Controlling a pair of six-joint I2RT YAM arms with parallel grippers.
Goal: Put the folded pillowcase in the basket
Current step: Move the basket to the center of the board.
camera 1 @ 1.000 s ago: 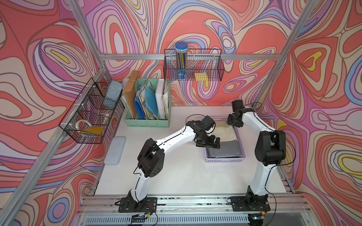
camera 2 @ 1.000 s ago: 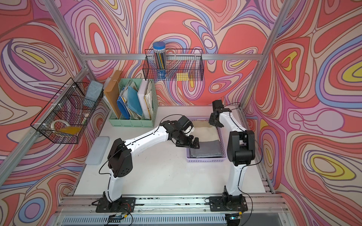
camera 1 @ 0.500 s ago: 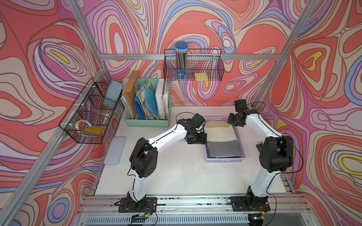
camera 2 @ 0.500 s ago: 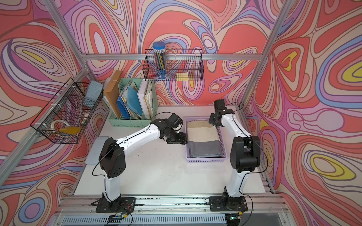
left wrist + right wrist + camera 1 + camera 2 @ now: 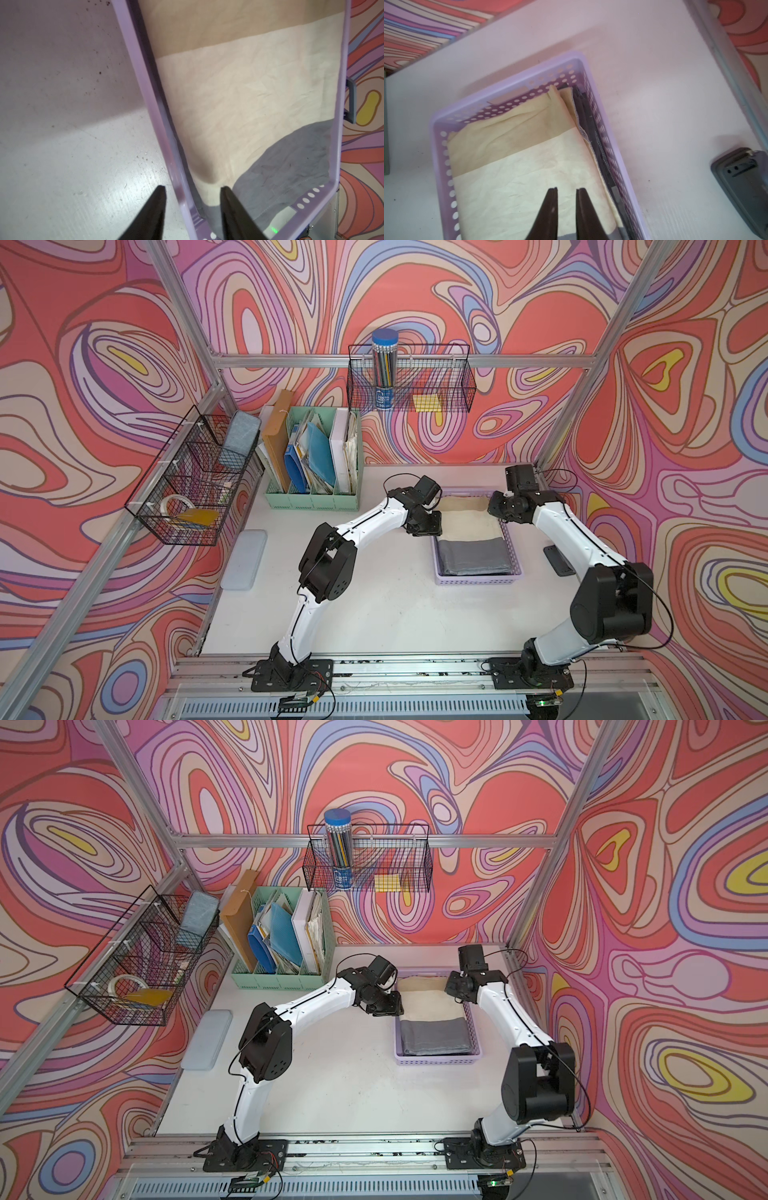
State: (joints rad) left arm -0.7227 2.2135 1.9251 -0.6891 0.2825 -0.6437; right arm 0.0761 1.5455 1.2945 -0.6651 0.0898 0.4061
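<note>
Basket (image 5: 478, 578) is on the table (image 5: 374, 605), right of centre, between my two arms; the pillowcase (image 5: 469, 520) lies inside it, folded flat, cream with a tan band at the far end; it fills the far half in both top views (image 5: 432, 1000); a grey cloth (image 5: 473, 558) fills the near half. From the right wrist I see dark layers under the cream along the basket's side wall (image 5: 600, 128); I cannot tell what they are.

My left gripper (image 5: 192, 194) is about midway along the basket's left side; its fingers (image 5: 158, 209) straddle the long rim (image 5: 158, 104), one over bare table, one over the cloth inside; they stand well apart with the rim running between them; I see neither touching it, so it is released, grasping nothing. How high it rides above the rim I cannot tell.

My right gripper (image 5: 565, 193) is over the far right part of the basket, pointing down at the cream pillowcase (image 5: 519, 197); only a slim gap parts its fingers (image 5: 550, 207), and cloth shows through that gap; nothing is pinched; whether the tips touch the fabric I cannot tell.

Round about: a green organiser (image 5: 311, 502) full of folders stands at the far left of the table, apart from the basket; a grey block (image 5: 559, 560) lies on the table just right of the basket, not touching it; a pale flat case (image 5: 245, 560) lies by the left edge.
</note>
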